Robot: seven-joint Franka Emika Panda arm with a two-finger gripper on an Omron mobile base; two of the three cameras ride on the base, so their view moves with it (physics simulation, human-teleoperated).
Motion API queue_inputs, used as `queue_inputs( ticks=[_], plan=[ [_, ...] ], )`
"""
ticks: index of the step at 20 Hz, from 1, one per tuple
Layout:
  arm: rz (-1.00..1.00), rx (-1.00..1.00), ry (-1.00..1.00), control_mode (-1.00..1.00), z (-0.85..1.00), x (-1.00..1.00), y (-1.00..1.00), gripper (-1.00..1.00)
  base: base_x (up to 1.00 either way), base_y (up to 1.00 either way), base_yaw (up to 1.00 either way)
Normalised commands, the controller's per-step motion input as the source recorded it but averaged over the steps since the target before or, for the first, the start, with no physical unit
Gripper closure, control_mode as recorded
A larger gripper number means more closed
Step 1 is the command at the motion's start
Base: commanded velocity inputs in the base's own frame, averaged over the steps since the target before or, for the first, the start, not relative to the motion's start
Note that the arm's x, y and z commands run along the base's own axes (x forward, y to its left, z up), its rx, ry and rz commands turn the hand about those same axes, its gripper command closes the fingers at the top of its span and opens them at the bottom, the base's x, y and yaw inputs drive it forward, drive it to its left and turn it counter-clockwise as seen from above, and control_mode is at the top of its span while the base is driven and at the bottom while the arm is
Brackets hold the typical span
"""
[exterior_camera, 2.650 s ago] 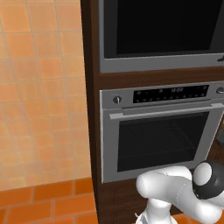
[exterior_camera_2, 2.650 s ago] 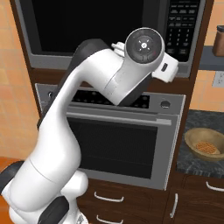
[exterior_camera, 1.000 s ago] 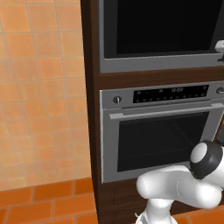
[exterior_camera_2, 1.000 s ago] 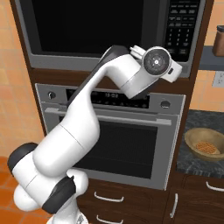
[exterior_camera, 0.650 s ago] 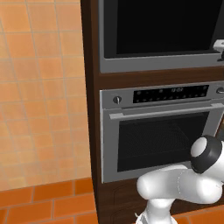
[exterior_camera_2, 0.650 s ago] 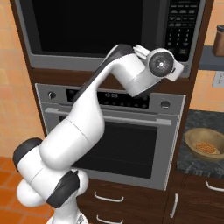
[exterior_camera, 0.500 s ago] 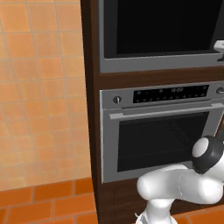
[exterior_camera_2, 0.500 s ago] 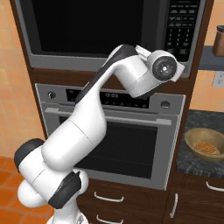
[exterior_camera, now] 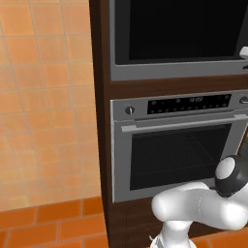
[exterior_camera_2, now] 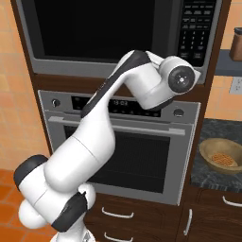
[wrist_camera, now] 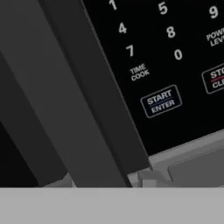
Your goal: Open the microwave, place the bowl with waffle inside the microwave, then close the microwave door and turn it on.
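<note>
The microwave (exterior_camera_2: 99, 33) sits high in the dark wood cabinetry, and its black glass door (exterior_camera: 179, 29) is slightly ajar. My hand (exterior_camera_2: 181, 78) is pressed close to the microwave's lower right corner, below the keypad (exterior_camera_2: 198, 23); its fingers are hidden behind it. The hand view looks at the START/ENTER key (wrist_camera: 161, 101) from very near, with the door's dark vertical edge (wrist_camera: 87, 109) running beside it. The tan bowl with waffle (exterior_camera_2: 222, 157) rests on the dark counter at the right, well below my hand.
Under the microwave is a silver oven (exterior_camera_2: 123, 142) with a bar handle and a knob (exterior_camera: 129, 110). Drawers (exterior_camera_2: 118, 215) lie below it. Orange tiled wall (exterior_camera: 43, 97) stands to the left. A brown jar (exterior_camera_2: 236, 45) sits on a shelf at the upper right.
The hand has shifted right and slightly down along the microwave's lower edge toward the keypad side, and the forearm has swung with it. The door has opened slightly; the bowl has not moved.
</note>
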Motion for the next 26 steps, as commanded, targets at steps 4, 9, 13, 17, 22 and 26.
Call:
queue_inputs(
  ticks=[4,9,13,17,22,26],
  plan=[
    [0.09,-0.11,0.01,-1.0,0.44,-0.88,0.11,1.0,0.0,0.0,0.0],
    [0.1,-0.12,0.0,-1.0,0.29,-0.93,0.19,1.0,0.0,0.0,0.0],
    [0.1,-0.13,0.0,-1.0,0.26,-1.0,0.24,1.0,0.0,0.0,0.0],
    [0.09,-0.14,0.0,-1.0,0.26,-0.98,0.3,1.0,0.0,0.0,0.0],
    [0.1,-0.15,-0.05,-1.0,0.15,-1.0,0.37,1.0,0.0,0.0,0.0],
    [0.09,-0.16,-0.08,-1.0,0.14,-0.95,0.43,1.0,0.0,0.0,0.0]
  ],
)
